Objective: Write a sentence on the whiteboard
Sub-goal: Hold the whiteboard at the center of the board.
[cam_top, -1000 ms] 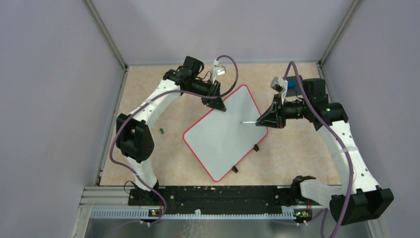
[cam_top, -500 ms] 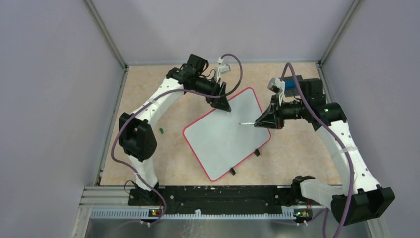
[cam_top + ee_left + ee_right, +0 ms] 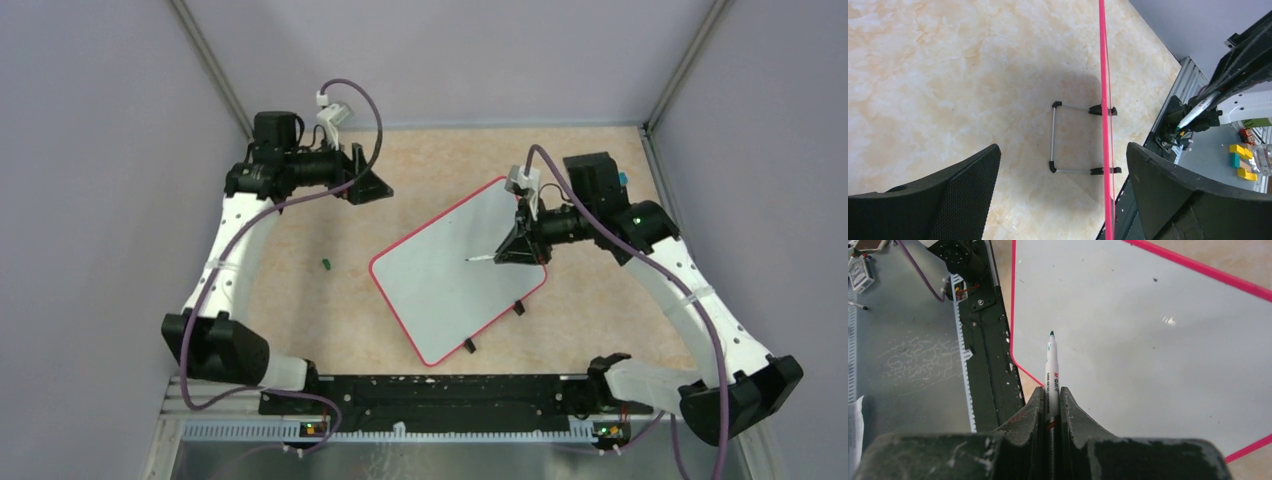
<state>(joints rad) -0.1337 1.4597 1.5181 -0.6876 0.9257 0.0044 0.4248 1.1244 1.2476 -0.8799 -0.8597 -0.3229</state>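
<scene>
Top external view puts the whiteboard (image 3: pixel 455 275) at centre frame, propped aslant on its black clip feet (image 3: pixel 518 307). The right gripper (image 3: pixel 503 254) is clamped on a marker (image 3: pixel 480 258), its tip over the white face; contact cannot be judged. The left gripper (image 3: pixel 383 188), upper left, gapes wide and empty, well apart from the board. Unbraced, the board may slide or tip under pen pressure, smearing strokes.
</scene>
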